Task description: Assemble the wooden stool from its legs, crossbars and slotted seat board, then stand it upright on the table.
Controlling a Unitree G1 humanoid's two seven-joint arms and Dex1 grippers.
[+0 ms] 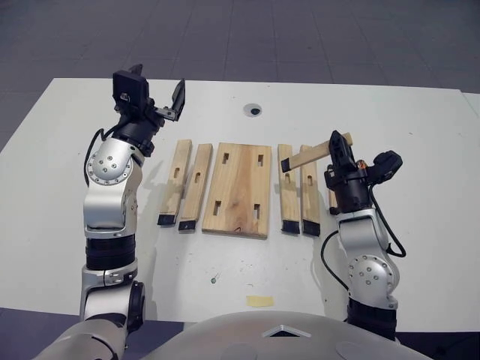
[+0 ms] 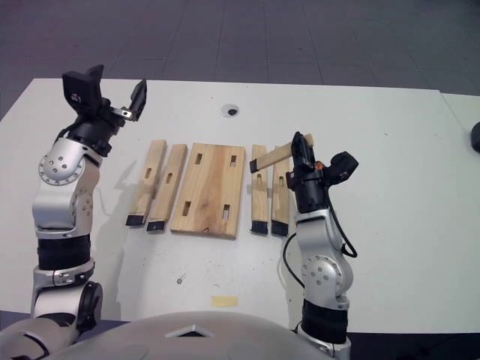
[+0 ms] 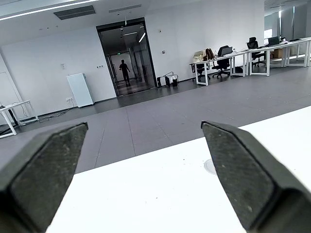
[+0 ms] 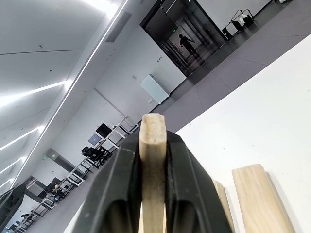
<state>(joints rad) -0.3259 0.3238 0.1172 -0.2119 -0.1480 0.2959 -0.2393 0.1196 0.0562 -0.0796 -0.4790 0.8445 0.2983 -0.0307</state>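
The stool is not built yet; its parts lie flat on the white desk (image 1: 390,120). The seat board (image 1: 238,189) sits in the middle of the desk with its four slots bare. The left legs (image 1: 175,182) lie side by side just beside it toward the left edge; the right legs (image 1: 309,193) lie side by side just beside it toward the right edge. The right gripper (image 1: 339,146) pinches one crossbar (image 1: 311,155) by its end and holds it up in the air over the right legs; the bar tilts, and its free end points toward the seat board. The left gripper (image 1: 154,90) hangs in the air near the far left corner of the desk; its fingers (image 3: 43,165) are spread wide with nothing between them. Only the very first step looks begun; the crossbars must join the legs, the legs must go into the slots, and the stool must stand up.
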